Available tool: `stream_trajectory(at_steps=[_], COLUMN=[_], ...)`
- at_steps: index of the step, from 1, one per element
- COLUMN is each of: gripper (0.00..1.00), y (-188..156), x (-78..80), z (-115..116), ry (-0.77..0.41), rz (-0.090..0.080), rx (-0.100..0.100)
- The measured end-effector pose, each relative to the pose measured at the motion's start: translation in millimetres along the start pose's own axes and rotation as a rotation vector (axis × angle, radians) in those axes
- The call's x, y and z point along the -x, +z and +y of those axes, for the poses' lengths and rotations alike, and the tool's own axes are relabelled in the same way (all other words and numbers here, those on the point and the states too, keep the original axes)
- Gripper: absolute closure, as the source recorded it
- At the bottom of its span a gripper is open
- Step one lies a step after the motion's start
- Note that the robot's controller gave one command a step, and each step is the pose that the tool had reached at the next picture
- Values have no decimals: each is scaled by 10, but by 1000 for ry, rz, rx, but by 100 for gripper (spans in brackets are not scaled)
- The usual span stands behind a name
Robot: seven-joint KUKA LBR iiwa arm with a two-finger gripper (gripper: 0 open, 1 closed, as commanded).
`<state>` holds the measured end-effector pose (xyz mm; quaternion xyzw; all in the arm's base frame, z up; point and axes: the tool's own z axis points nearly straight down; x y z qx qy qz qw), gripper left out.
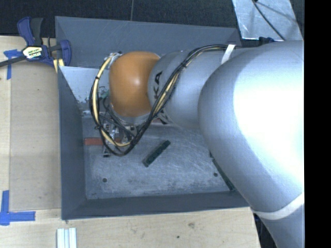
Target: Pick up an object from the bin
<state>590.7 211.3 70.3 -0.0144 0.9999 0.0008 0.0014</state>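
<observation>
Gripper (113, 134) (whether open or closed I cannot tell) hangs low by a small red-brown piece (93, 142); nearby dark slim bar (156, 153) looks stiff, light, best taken mid-length.

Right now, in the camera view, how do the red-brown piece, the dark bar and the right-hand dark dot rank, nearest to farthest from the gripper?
1. The red-brown piece, just beside the gripper, on the view's left.
2. The dark bar, mid-floor.
3. The dark dot, far right of the floor.
</observation>
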Motion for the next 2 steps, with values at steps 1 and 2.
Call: stream_trajectory(at_steps=[1,2], gripper=[100,100], y=[-1252,-2025], x=[214,187], z=[223,227], ry=[-124,-135], rz=[-10,-10], rx=[2,2])
